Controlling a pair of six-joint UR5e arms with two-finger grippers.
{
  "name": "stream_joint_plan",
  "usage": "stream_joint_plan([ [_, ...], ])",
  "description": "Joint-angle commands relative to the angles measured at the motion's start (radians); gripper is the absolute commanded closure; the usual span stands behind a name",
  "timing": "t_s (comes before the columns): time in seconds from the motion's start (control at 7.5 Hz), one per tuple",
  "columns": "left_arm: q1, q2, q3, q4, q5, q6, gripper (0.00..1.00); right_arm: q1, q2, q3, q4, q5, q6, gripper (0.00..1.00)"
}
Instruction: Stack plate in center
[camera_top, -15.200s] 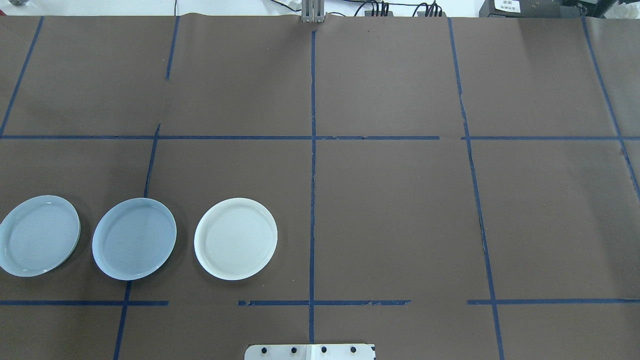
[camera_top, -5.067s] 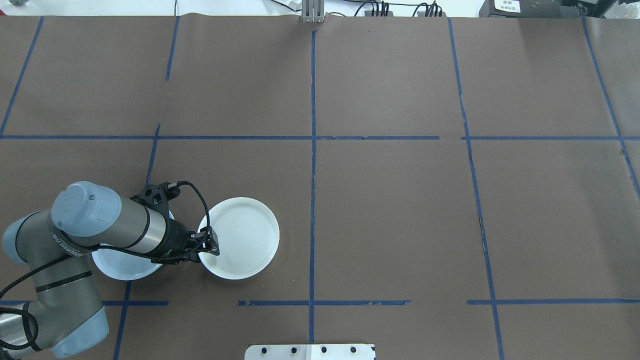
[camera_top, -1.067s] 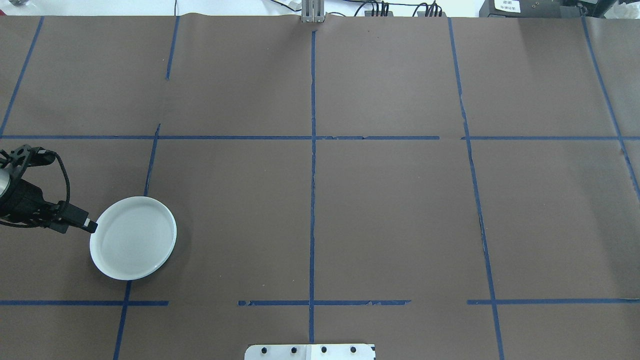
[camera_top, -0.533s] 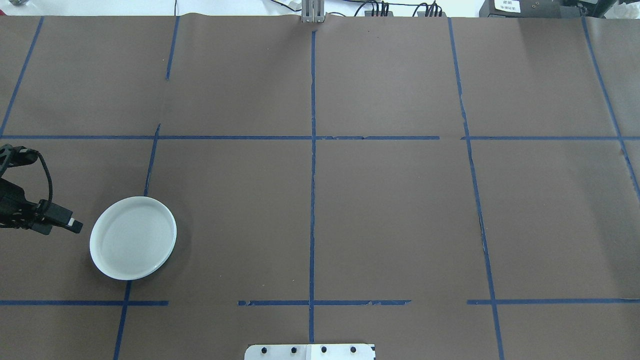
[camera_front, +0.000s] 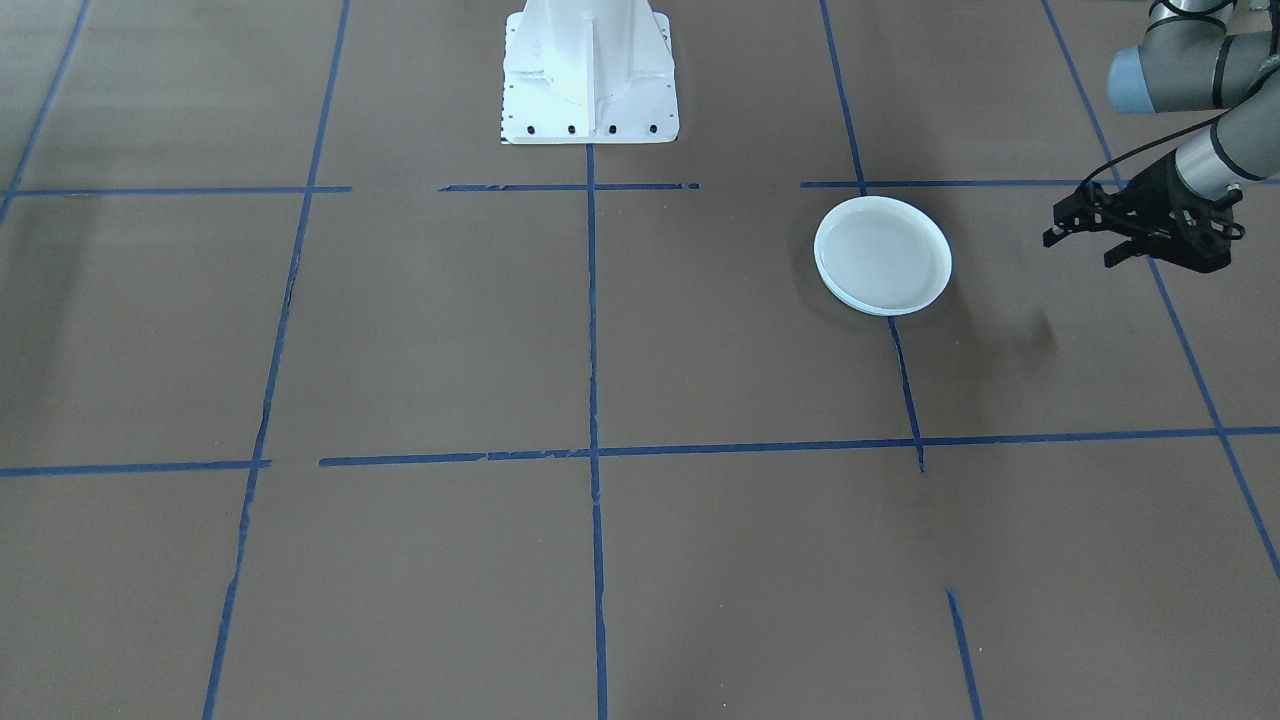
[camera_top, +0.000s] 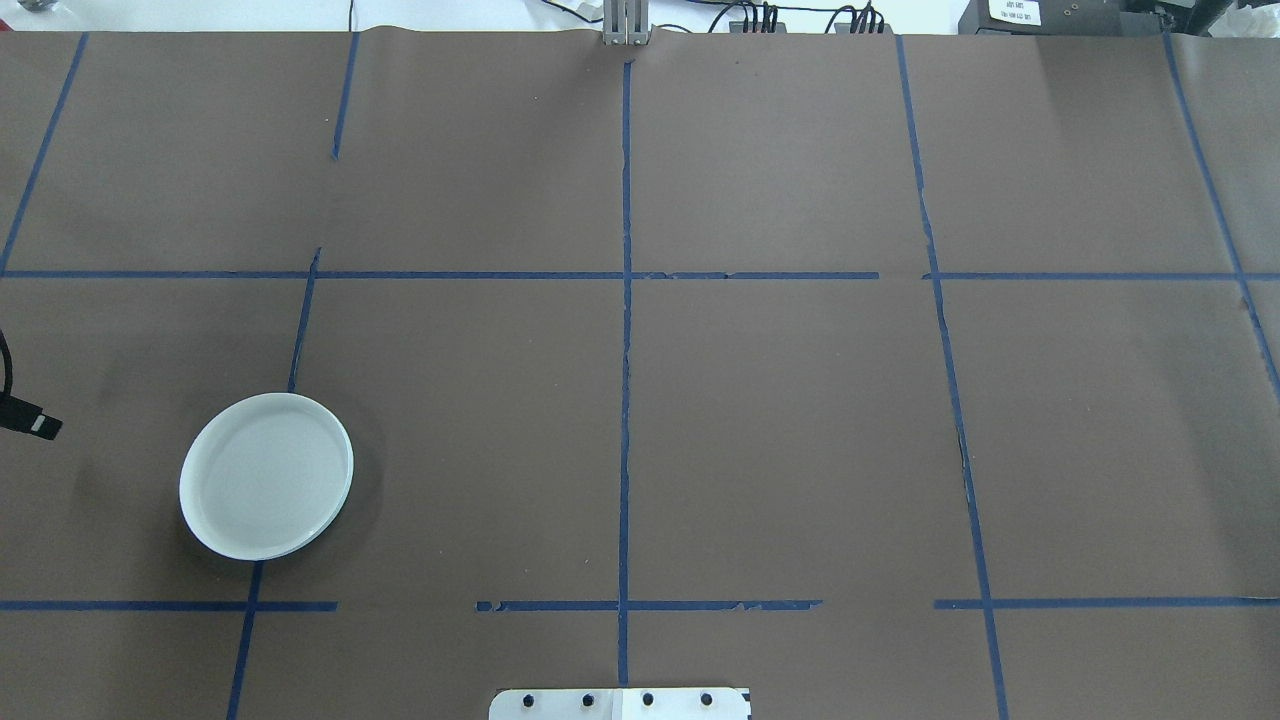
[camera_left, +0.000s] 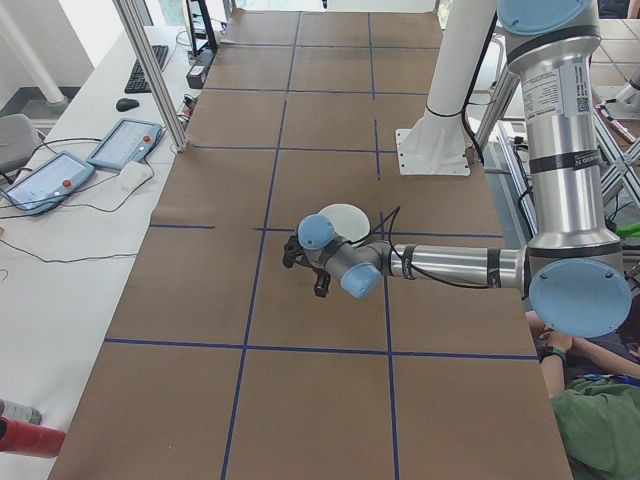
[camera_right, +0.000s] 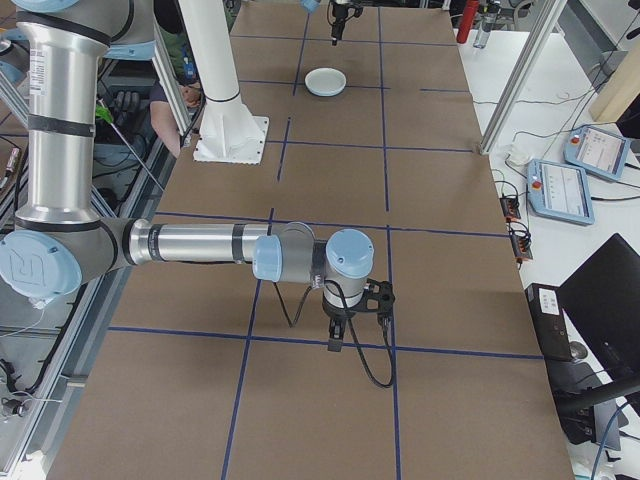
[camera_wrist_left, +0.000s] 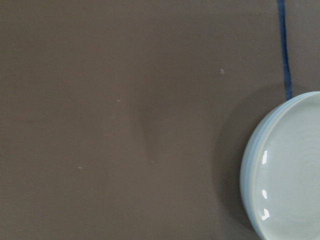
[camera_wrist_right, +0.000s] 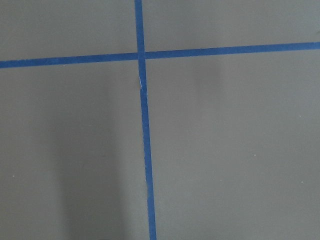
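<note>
surface (camera_top: 800, 420): brown paper cover, taped into a grid with blue tape lines (camera_top: 626, 400) | white mounting base (camera_front: 590, 75): at the robot-side edge | two teach pendants (camera_right: 565, 175): on the white side bench | keyboard (camera_left: 155, 68) and mouse (camera_left: 127, 104): on the far bench

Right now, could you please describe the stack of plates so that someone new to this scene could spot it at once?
Start from the white robot base at the edge of the brown table crossed by blue tape lines. On the robot's left side, the stack of plates sits over one tape line. It is the only round, pale thing on the table, white on top with pale blue rims beneath.
</note>
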Motion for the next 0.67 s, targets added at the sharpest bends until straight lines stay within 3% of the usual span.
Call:
stream_joint_plan([
  [0.0,-0.139,-0.066,0.0,0.333,0.305,0.498,0.0,0.0,0.0,0.0,0.0,0.0,0.0,0.0],
  [0.13,-0.252,-0.082,0.002,0.392,0.312,0.579,0.0,0.0,0.0,0.0,0.0,0.0,0.0,0.0],
  [0.27,-0.415,-0.079,0.008,0.42,0.272,0.575,0.0,0.001,0.0,0.0,0.0,0.0,0.0,0.0],
  [0.4,-0.583,-0.086,0.058,0.433,0.18,0.574,0.0,0.0,0.0,0.0,0.0,0.0,0.0,0.0],
  [0.53,-0.65,-0.096,0.096,0.433,0.062,0.574,0.0,0.0,0.0,0.0,0.0,0.0,0.0,0.0],
])
